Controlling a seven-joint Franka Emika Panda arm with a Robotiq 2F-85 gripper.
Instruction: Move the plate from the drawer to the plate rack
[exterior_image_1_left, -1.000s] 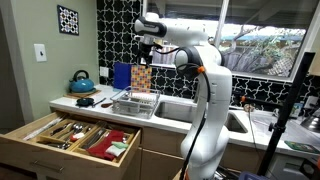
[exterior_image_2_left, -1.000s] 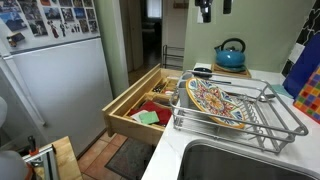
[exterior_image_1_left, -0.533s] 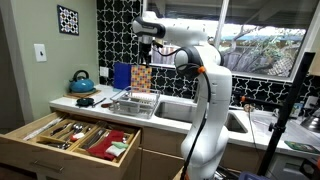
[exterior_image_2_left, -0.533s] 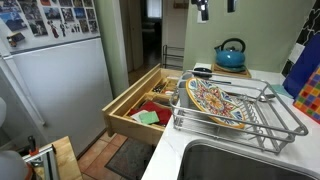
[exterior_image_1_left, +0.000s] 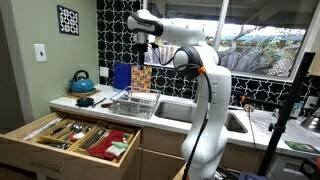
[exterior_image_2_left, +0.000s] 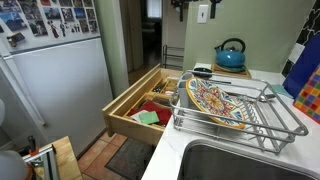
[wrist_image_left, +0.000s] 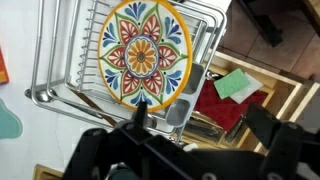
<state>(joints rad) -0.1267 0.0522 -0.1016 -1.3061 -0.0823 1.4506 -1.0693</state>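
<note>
The plate (exterior_image_2_left: 213, 103) stands on edge in the rack (exterior_image_2_left: 272, 122), tilted. In an exterior view it sits at the rack's left end, the end nearest the drawer (exterior_image_2_left: 130, 106). From the wrist view its patterned face (wrist_image_left: 145, 52) fills the upper centre, with rack wires (wrist_image_left: 60, 62) crossing to its left and below.

The pincer (wrist_image_left: 185, 146) is spread wide with nothing in it. Its two dark fingers (wrist_image_left: 100, 152) show at the lower left and lower right of the wrist view, well apart from the plate. In an exterior view the pincer (exterior_image_1_left: 142, 57) hangs high in the upper centre, above the plate (exterior_image_1_left: 142, 78) and rack (exterior_image_1_left: 130, 105).

The drawer (exterior_image_1_left: 50, 156) is pulled open at the lower left. Inside it lie a red cloth (exterior_image_1_left: 112, 143) and cutlery between wooden dividers. The wrist view shows the drawer (wrist_image_left: 272, 88) at the right, holding the cloth (wrist_image_left: 222, 102) and a green piece (wrist_image_left: 236, 85) just beside it.

The rack rests on the bench (exterior_image_1_left: 78, 104), near a blue kettle (exterior_image_2_left: 230, 55) towards the back. A steel sink (exterior_image_2_left: 230, 165) lies at the bottom right of that view.
</note>
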